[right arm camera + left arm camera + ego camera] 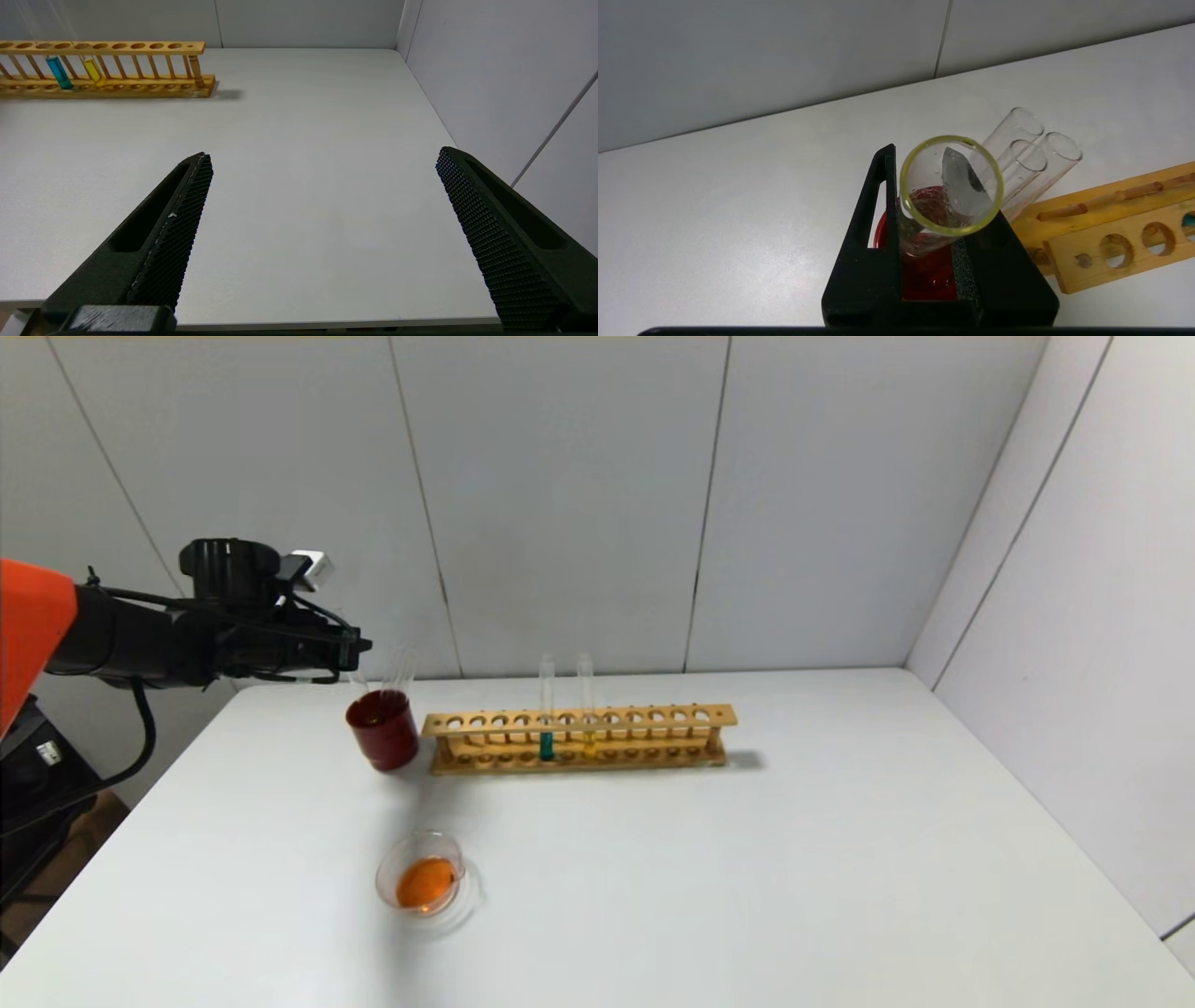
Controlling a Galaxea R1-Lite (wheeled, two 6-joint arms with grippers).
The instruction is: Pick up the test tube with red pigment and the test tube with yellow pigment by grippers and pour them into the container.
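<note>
My left gripper [347,649] is over the dark red cup [383,733] at the rack's left end. In the left wrist view the gripper [927,200] is shut on a clear test tube with a yellow-tinted rim [950,184]. That tube is tilted, shows no liquid column, and its lower end is inside the cup [924,280]. No tube with red liquid shows. The container [385,873], a low clear glass dish near the table's front, holds orange liquid. My right gripper [323,154] is open and empty over bare table, out of the head view.
Three empty tubes [1031,154] lean in the cup. The wooden rack [579,721] stands mid-table with a teal-liquid tube [546,744] and a pale yellow-liquid tube [589,739]; the rack also shows in the right wrist view [107,46]. Walls stand behind and right.
</note>
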